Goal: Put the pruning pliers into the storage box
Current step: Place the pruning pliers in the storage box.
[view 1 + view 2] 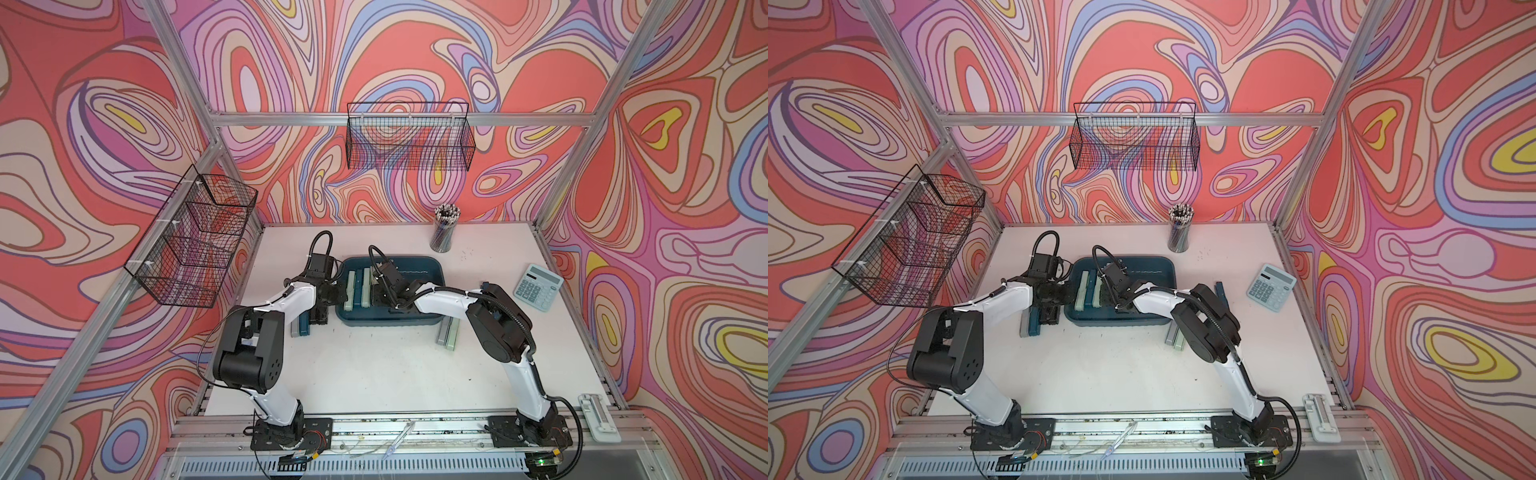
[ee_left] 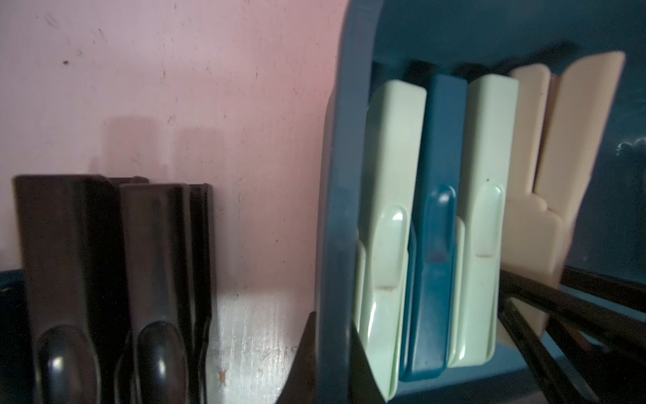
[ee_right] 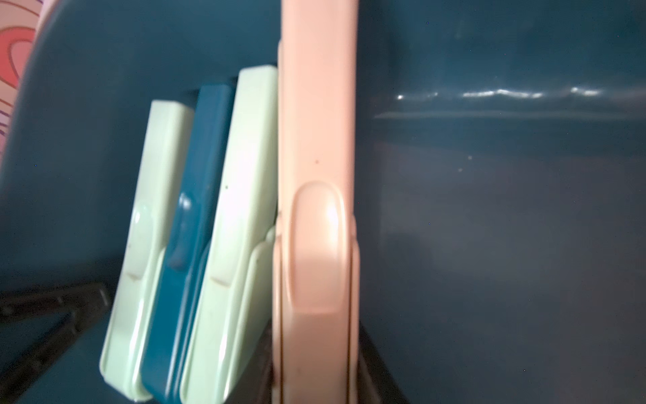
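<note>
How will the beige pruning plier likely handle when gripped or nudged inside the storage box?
Probably stiff: the beige pruning plier looks like hard moulded plastic. Its glossy shell may slip in the right gripper. Flat-sided, it should slide rather than roll against the neighbouring mint plier.

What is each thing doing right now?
storage box, on the table, partly filled.
mint pliers, two, inside the box.
teal pliers, inside, between the mint ones.
beige pliers, inside the box, gripped.
right gripper, shut on the beige pliers.
left gripper, shut on the box's wall.
black pliers, on the table, outside the box.
pencil cup, upright, full.
calculator, flat, buttons up.
</note>
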Robot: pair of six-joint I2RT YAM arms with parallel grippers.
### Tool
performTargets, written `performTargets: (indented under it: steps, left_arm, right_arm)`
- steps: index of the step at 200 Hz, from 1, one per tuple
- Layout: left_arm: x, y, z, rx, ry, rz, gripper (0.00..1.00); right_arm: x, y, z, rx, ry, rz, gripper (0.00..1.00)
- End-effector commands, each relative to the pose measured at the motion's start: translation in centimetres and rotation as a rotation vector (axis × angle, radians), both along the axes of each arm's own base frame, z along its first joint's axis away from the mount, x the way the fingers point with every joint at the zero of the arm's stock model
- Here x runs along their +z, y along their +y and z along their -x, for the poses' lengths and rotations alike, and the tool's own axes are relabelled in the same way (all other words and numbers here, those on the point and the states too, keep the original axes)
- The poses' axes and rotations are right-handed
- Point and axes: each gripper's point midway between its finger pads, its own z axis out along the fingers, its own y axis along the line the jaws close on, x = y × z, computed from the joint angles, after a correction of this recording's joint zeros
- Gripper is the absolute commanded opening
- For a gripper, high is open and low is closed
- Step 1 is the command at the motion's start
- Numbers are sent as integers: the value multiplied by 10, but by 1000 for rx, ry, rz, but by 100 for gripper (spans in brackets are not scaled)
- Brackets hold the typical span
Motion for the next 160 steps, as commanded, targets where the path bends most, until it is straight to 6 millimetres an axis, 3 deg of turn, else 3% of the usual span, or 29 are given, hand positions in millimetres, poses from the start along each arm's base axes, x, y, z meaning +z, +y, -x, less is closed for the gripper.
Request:
performTargets:
  steps: [1,31,71,118,160]
  left_arm:
    - [36,-11,-15,-11,-117,60,0]
    - [35,-12,-16,-13,-117,63,0]
    - [33,-13,-16,-15,-112,64,0]
    - [33,-12,-16,-14,-111,63,0]
    - [32,-14,-15,-17,-109,65,0]
  right_arm:
    - [-4,0,-10,-11,9,-29,34]
    - [5,-4,-16,-8,6,-59,41]
    - [25,2,-18,21,-18,-105,43]
    - [15,9,-18,33,12,-133,40]
    - [27,12,-22,39,-8,-167,40]
